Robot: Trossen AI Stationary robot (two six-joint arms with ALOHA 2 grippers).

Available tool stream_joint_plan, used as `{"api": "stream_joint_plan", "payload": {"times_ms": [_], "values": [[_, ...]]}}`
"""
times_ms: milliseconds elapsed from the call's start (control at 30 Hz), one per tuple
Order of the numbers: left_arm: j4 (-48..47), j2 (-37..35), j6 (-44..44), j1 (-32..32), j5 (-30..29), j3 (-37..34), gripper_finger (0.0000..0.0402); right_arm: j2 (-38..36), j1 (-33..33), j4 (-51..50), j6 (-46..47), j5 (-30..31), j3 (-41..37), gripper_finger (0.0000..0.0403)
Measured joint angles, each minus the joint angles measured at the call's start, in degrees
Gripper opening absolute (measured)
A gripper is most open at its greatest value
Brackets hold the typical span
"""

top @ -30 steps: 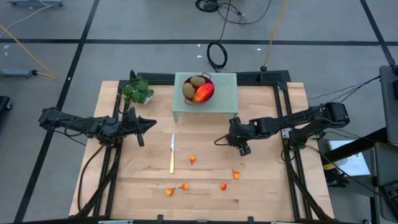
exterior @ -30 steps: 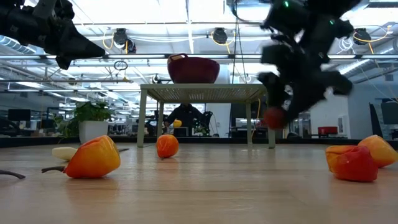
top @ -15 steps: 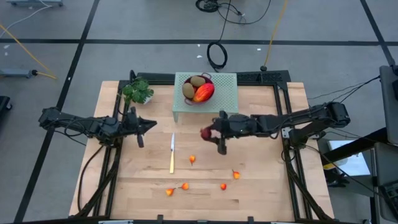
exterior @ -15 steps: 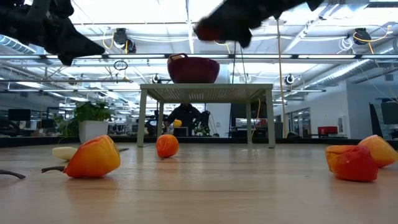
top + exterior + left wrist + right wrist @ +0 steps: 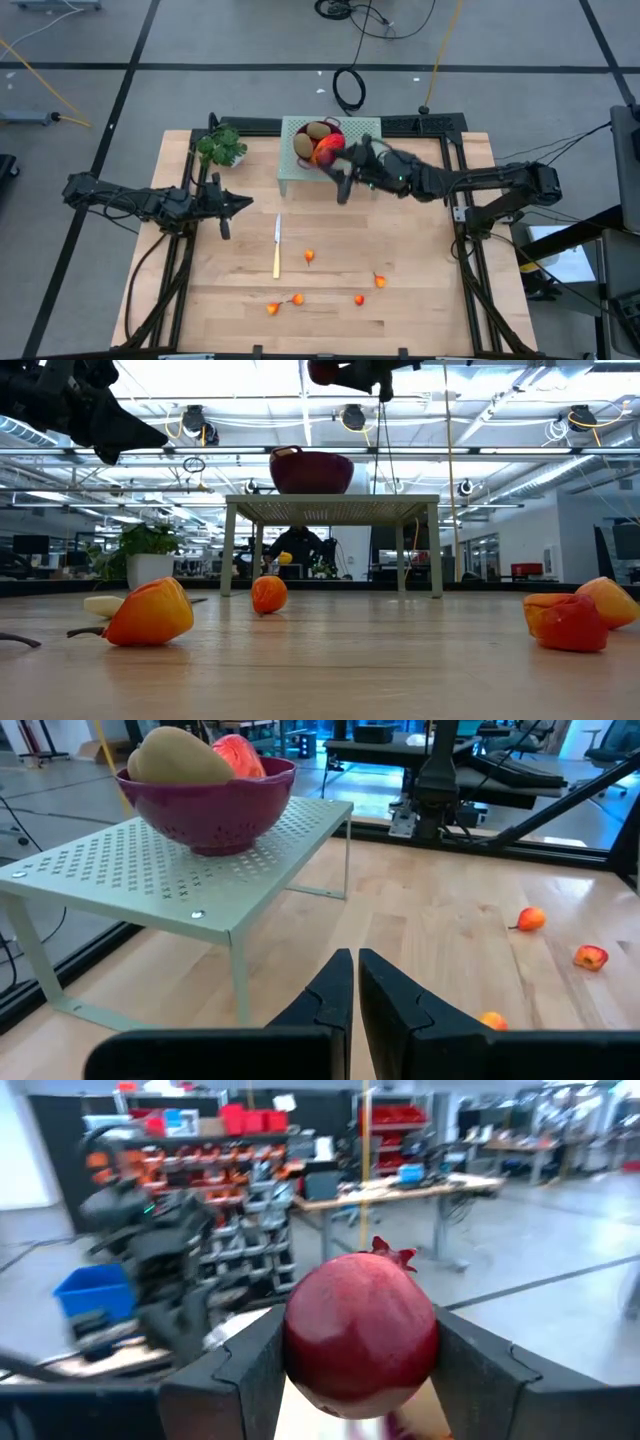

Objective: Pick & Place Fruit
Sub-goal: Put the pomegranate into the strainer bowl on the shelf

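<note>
A dark red ball point(image 5: 360, 1335) with a small crown on top sits between the fingers of my right gripper point(image 5: 338, 168), high over the table beside the maroon bowl point(image 5: 318, 147). The bowl stands on a light green rack point(image 5: 362, 150) and holds two brown-green ovals point(image 5: 178, 758) and a red-yellow fruit point(image 5: 327, 150). Several tiny orange-red fruits point(image 5: 309, 257) lie on the wooden table. In the low view the ball point(image 5: 325, 372) shows at the top edge, above the bowl. My left gripper point(image 5: 228, 207) hovers shut at the table's left, holding nothing. My right gripper pinches the dark red ball by two opposite sides point(image 5: 300, 1350) between its two fingers point(image 5: 235, 1375). The fingers lie about level and come from the table's right side. The ball is lifted clear, crown up, higher than the bowl's rim.
A slim yellow-handled knife point(image 5: 277, 245) lies mid-table, and a green leafy plant point(image 5: 221, 147) stands at the far left. The rack's legs point(image 5: 240, 970) stand on the table's far middle. A black frame runs along the table's edges.
My right gripper has risen from low over the table's right half and gone toward the far edge, up to the bowl on the rack. It has tipped from pointing down to about level. The dark red ball has gone with it, lifted well clear.
</note>
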Motion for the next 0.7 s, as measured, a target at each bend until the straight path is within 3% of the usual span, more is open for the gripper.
{"api": "stream_joint_plan", "payload": {"times_ms": [333,700], "values": [[0.0,0.0,-0.4,0.0,0.0,0.0,0.0021,0.0,-7.0,-4.9,2.0,0.0,5.9,0.0200],[0.1,0.0,-0.8,0.0,0.0,0.0,0.0021,0.7,-10.0,-6.2,1.8,-0.2,6.1,0.0200]]}}
